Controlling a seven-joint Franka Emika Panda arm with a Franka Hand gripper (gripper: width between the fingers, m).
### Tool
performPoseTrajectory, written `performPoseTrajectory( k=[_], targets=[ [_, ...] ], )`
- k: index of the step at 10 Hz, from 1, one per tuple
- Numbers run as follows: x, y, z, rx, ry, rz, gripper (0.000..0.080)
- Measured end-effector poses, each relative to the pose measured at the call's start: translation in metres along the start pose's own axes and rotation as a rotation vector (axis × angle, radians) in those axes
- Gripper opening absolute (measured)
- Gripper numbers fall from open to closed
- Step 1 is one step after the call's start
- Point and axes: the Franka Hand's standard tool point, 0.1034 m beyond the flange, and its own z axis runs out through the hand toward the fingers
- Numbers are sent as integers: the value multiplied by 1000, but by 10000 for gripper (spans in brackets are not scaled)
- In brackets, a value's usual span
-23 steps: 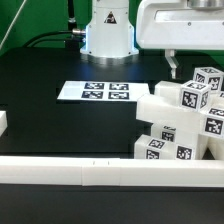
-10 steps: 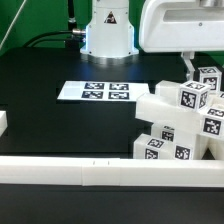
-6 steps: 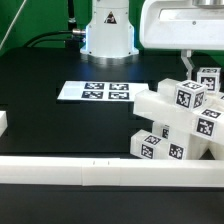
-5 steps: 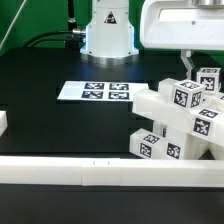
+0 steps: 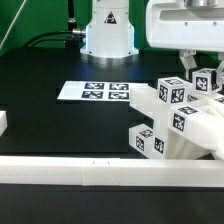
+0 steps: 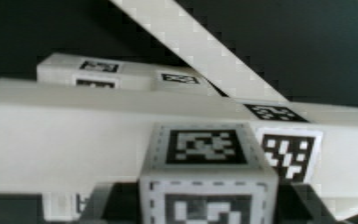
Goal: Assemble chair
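Observation:
The chair [image 5: 178, 118] is a cluster of joined chunky white pieces with black-and-white tags at the exterior view's right. It extends toward the left, with its lower blocks near the front rail. My gripper [image 5: 190, 66] reaches down from above onto its upper back part. In the wrist view a tagged white block of the chair [image 6: 206, 150] sits between my dark fingers [image 6: 108, 202], and my gripper [image 6: 206, 208] is shut on it. More tagged faces of the chair [image 6: 96, 66] show beyond it.
The marker board [image 5: 95, 91] lies flat in the middle of the black table. A long low white border rail [image 5: 70, 172] runs along the front, and a short rail end [image 5: 3, 122] stands at the left edge. The robot's base [image 5: 107, 35] stands at the back.
My gripper turned at the chair's upper part and closed on it. The whole chair has turned and swung toward the exterior view's left.

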Motion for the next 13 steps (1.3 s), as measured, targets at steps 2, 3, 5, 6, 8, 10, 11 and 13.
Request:
performPoseTrajectory(
  k=[2,3,5,6,8,10,11,13],
  targets=[
    [-1,0,1,-2,-1,-13,484],
    [-2,0,1,-11,-7,-40,484],
    [-4,-1,0,-17,-15,-141,610],
    [-4,-1,1,-18,-16,-216,643],
    [-6,0,0,-44,-24,-443,648],
    [-4,-4,-2,-58,-15,-710,649],
    [-3,-3,-1,-58,-17,-766,649],
    [-3,-3,-1,-58,-21,-921,649]
  ],
)
